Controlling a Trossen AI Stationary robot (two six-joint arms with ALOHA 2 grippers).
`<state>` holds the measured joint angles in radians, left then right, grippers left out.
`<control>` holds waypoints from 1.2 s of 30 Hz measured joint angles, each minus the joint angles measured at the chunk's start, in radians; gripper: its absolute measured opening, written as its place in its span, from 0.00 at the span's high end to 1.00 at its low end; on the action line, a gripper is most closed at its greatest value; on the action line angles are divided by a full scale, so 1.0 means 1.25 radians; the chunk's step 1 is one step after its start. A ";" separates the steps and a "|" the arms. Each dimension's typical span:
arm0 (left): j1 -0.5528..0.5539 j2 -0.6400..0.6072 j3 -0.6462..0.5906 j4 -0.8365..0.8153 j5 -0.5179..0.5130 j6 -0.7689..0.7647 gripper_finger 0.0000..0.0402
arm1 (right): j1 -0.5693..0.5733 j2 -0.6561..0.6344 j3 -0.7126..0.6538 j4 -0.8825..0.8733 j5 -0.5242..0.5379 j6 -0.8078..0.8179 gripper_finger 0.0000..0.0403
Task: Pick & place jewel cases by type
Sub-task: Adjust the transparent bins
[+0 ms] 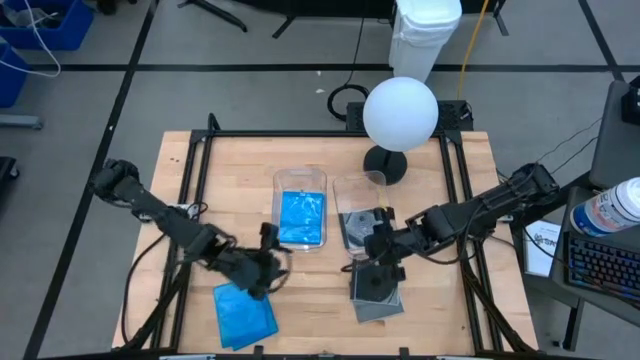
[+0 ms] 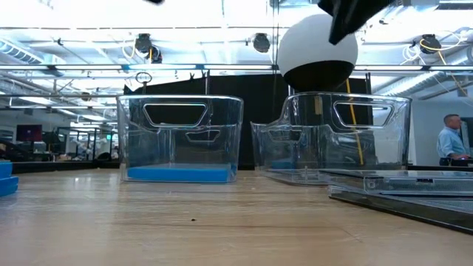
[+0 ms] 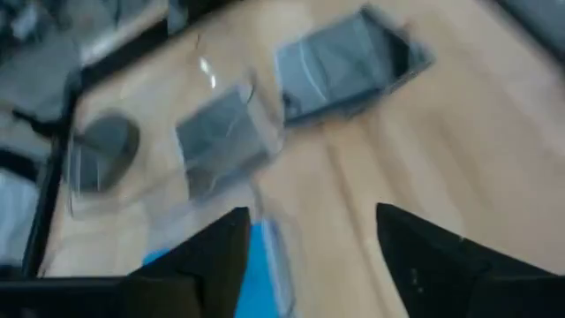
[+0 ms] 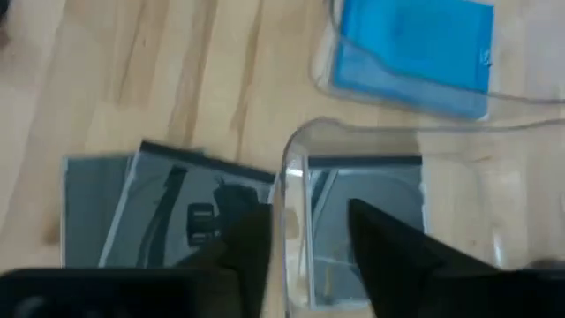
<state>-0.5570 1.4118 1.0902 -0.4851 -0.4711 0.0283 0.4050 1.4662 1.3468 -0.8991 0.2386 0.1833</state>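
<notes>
The wooden table (image 1: 320, 300) carries two clear tubs side by side in its middle so each kind of case has its own home: the left tub (image 1: 300, 180) already holds blue cases (image 1: 301, 217), the right tub (image 1: 358, 187) holds a dark grey case (image 1: 352, 228). Loose stock lies nearer the front edge, within reach of the arm on its side: a blue stack (image 1: 244, 314) at front left, a dark grey stack (image 1: 376, 290) at front right. The left gripper (image 1: 268, 262) hovers between the blue stack and the blue tub, its fingers (image 3: 212, 261) spread apart with nothing between them. The right gripper (image 1: 378, 243) hangs at the right tub's near rim above the grey stack, fingers (image 4: 388, 252) partly parted, empty as far as can be seen.
</notes>
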 joint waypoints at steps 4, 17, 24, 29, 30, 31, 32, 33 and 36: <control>0.055 0.073 0.057 -0.068 0.106 -0.026 0.33 | 0.015 0.004 -0.025 -0.003 0.017 -0.001 0.44; 0.131 0.289 0.233 -0.356 0.118 -0.149 0.50 | 0.016 0.004 -0.178 0.097 0.080 -0.035 0.43; 0.153 0.289 0.234 -0.361 0.126 -0.141 0.48 | 0.010 0.004 -0.193 0.123 0.063 -0.050 0.46; 0.173 0.289 0.234 -0.362 0.168 -0.151 0.50 | 0.009 0.004 -0.193 0.139 0.035 -0.025 0.46; 0.176 0.289 0.234 -0.358 0.168 -0.153 0.51 | 0.009 0.004 -0.193 0.139 0.035 -0.022 0.46; 0.178 0.289 0.234 -0.356 0.169 -0.154 0.52 | 0.009 0.004 -0.193 0.138 0.030 -0.017 0.46; 0.179 0.289 0.234 -0.356 0.169 -0.154 0.53 | 0.009 0.004 -0.193 0.139 0.015 -0.010 0.47; 0.181 0.289 0.234 -0.356 0.169 -0.154 0.54 | 0.008 0.004 -0.193 0.139 0.004 -0.001 0.47; 0.181 0.289 0.234 -0.356 0.187 -0.156 0.57 | 0.006 0.012 -0.193 0.142 -0.009 0.014 0.50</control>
<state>-0.3313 1.7733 1.3830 -0.9300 -0.2378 -0.1673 0.4121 1.4817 1.1049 -0.7211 0.2275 0.2012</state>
